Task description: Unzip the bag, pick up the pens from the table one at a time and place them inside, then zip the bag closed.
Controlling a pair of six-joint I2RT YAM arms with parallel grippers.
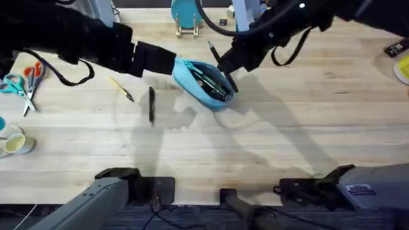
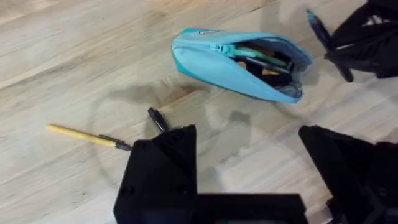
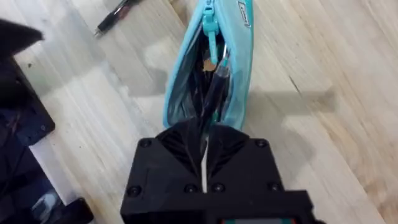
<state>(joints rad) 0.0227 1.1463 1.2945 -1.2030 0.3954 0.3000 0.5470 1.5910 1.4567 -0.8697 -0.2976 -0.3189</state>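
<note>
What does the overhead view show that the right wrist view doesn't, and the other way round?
Overhead alone: the scissors at the table's left edge, the yellow stick, the teal disc on its stand. Right wrist alone: a close look down into the bag, along the pen held by the right gripper. Both: the open bag and the other pen lying on the table.

materials and finishes on view

table: pale wooden planks, visible grain, smooth with a soft sheen
bag: teal woven cloth, matt, with a plastic-looking zipper
pen: black, smooth, slightly glossy
right gripper: matt black plastic-looking housing
</note>
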